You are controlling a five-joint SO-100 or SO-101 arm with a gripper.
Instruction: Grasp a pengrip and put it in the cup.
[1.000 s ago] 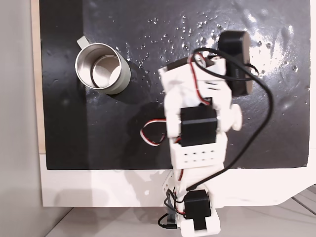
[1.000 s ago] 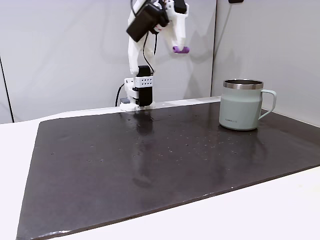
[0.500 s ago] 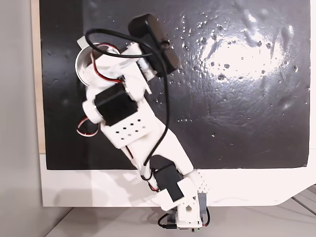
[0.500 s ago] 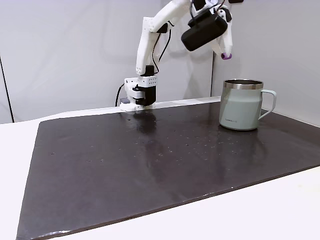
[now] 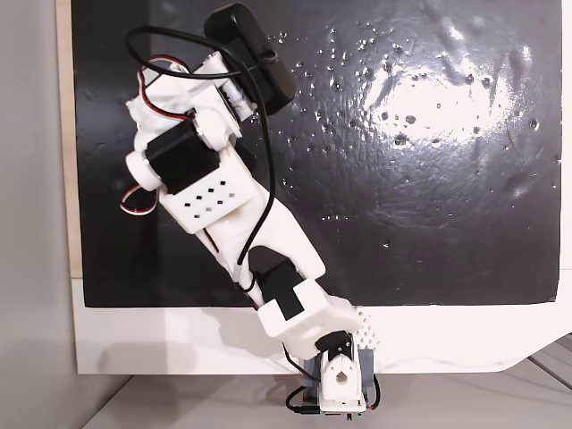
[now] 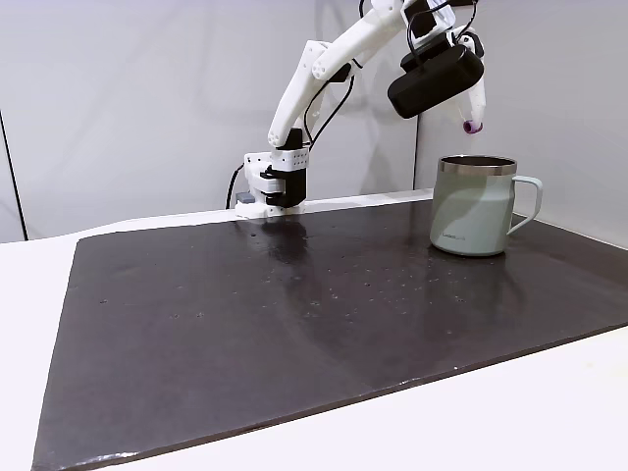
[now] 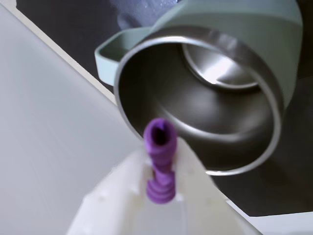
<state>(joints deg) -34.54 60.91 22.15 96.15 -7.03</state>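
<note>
Pengrip (image 7: 160, 161), purple and ribbed, is pinched between the white fingers (image 7: 193, 166) of the gripper (image 7: 160, 169), its open end pointing toward the cup (image 7: 205, 93). In the wrist view the tube's tip overlaps the near rim of the cup's mouth, with the steel inside wall and bright bottom disc visible beyond it. In a fixed view from the side, the pengrip (image 6: 473, 126) hangs at the lower tip of the gripper (image 6: 473, 120), above the cup (image 6: 473, 206) and clear of its rim, over the mouth rather than beside it. The fingers are closed on the tube; no gap shows at either side of it in the wrist view. Cup body is pale grey-green with a steel rim, handle (image 6: 530, 201) on its right in the side view; it stands upright on the dark mat (image 6: 294, 324). A black camera housing (image 6: 435, 80) sits on the wrist, just above and left of the cup. The white arm (image 6: 324, 74) arches from the cup back to its base (image 6: 267, 186) at the mat's far edge, well left of the cup. In a fixed view from above, the arm (image 5: 223, 206) reaches diagonally to the mat's (image 5: 429, 179) upper left, covering the cup.
</note>
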